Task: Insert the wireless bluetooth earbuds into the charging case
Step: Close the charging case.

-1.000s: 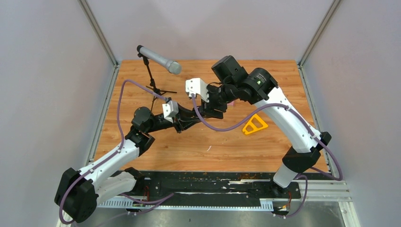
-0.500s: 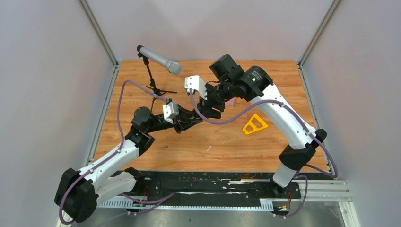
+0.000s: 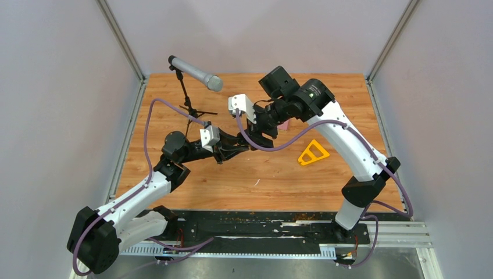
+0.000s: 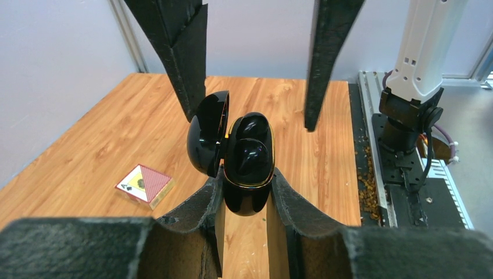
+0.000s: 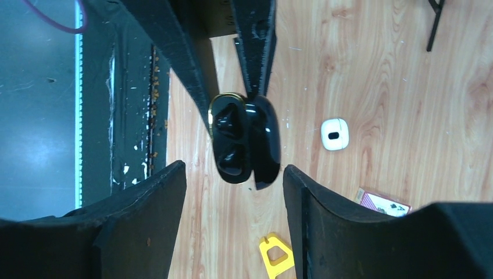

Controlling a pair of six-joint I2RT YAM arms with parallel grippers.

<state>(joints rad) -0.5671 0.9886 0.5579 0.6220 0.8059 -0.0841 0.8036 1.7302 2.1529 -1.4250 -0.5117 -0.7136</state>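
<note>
At the back left a grey microphone (image 3: 195, 72) pokes out over the wooden table (image 3: 232, 186). Towards the middle, the left gripper (image 4: 247, 195) is clamped tight on the lower end of a black charging case (image 4: 249, 180), holding it up off the boards between the two arms. Its lid (image 4: 206, 139) is swung open, and two black earbuds (image 4: 251, 154) sit in the wells, one above the other. The right gripper (image 5: 235, 174) hangs spread wide, one finger on either side of the case and, as far as I can see, touching nothing. On the table below lie a red-backed pack of playing cards (image 4: 144, 185), a small white rounded case (image 5: 334, 133) and, further right, a yellow triangular piece (image 3: 313, 153).
</note>
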